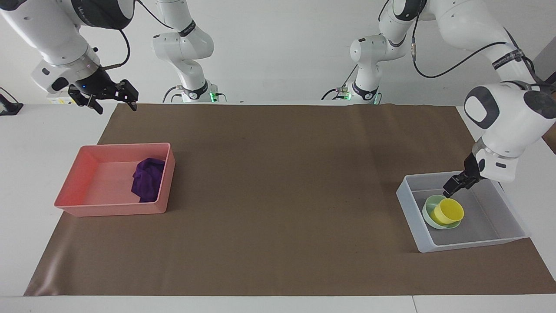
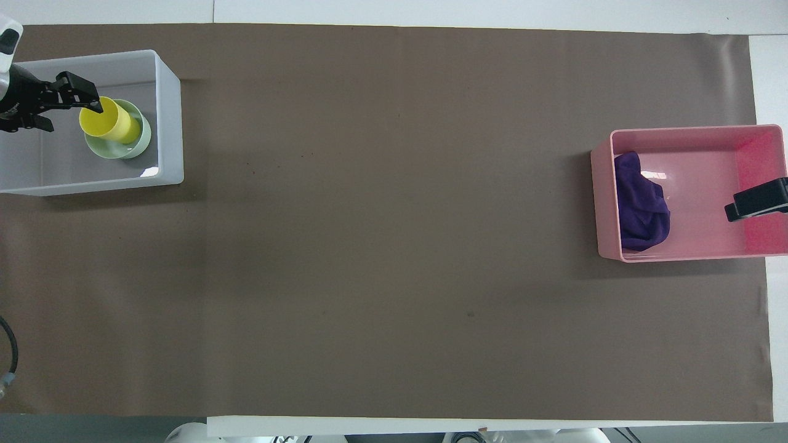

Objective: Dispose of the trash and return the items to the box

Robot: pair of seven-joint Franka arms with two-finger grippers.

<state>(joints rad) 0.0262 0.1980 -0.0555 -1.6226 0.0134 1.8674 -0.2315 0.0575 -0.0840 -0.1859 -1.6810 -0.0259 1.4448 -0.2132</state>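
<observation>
Cup point(image 1: 450, 211) nested in bowl point(image 1: 431, 214) inside box point(image 1: 499, 226), saving room. Left end effector point(image 1: 451, 188) spread, just above. Right end effector point(image 1: 110, 99) spread, waiting.

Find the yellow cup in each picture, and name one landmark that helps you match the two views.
Facing view: the yellow cup stands in the green bowl, lower right.
Overhead view: the cup is at upper left, in the same bowl.
Shared landmark: the grey box holding both.
</observation>
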